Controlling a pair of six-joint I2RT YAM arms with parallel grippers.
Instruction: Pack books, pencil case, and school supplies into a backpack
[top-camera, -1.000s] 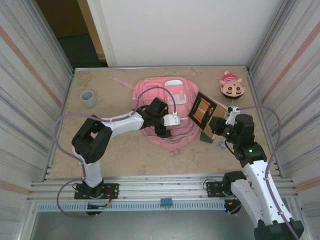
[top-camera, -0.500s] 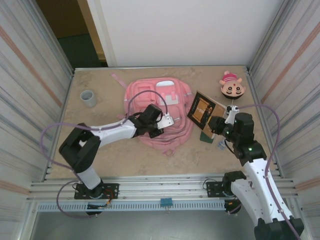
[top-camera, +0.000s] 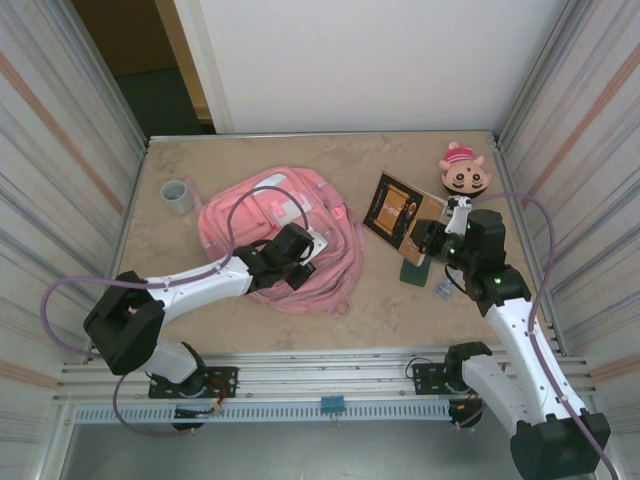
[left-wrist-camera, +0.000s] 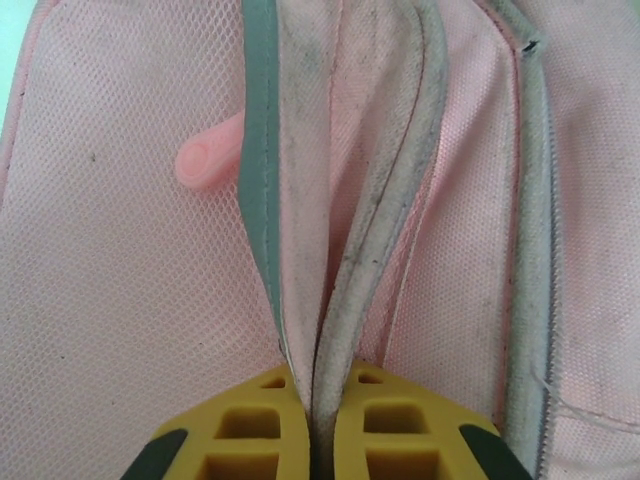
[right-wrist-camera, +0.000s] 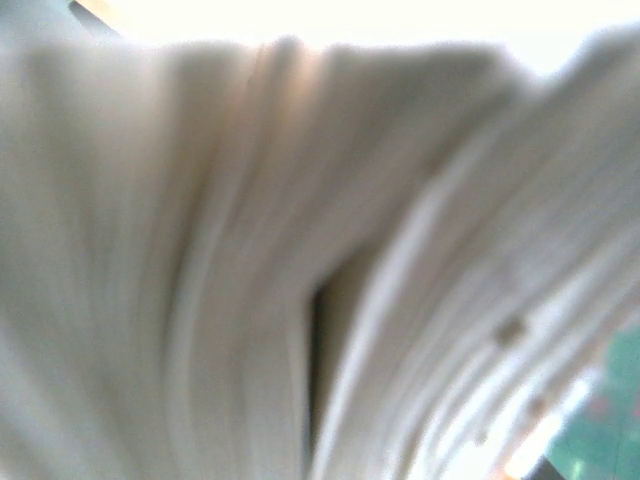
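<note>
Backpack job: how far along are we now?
Nothing looks packed yet. In hand: the left gripper is clamped on an edge seam of the backpack, and the right gripper holds the book tilted up beside it. Left: the book, pencil case and small school supplies item, the last two lying on the table by the right gripper.

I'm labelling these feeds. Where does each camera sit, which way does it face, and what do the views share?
Top external: fixed above and behind the bases, looking down on the table; both arms show, left gripper on the backpack, right gripper holding the book.
Left wrist: on the left arm, looking along its yellow fingers, shut on a fold of the backpack.
Right wrist: on the right arm, pressed close to the book's blurred page edges.
Shared: backpack in top and left wrist; book in top and right wrist.
</note>
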